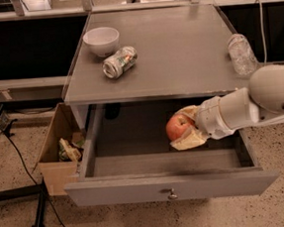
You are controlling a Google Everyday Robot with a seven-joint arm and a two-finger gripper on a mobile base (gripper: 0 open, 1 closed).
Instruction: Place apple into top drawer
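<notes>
The red-orange apple (178, 126) is held between the cream fingers of my gripper (182, 128), which reaches in from the right on a white arm. The gripper holds the apple inside the pulled-out top drawer (171, 187), right of its middle, low over the drawer floor. I cannot tell whether the apple touches the floor. The drawer's grey front panel carries one small metal knob (172, 195) at its centre.
On the grey tabletop (176, 52) stand a white bowl (101, 40), a crushed silver can (119, 61) and a clear plastic bottle (240, 53) near the right edge. A brown cardboard box (60, 147) with rubbish stands on the floor left of the drawer. Cables lie at the far left.
</notes>
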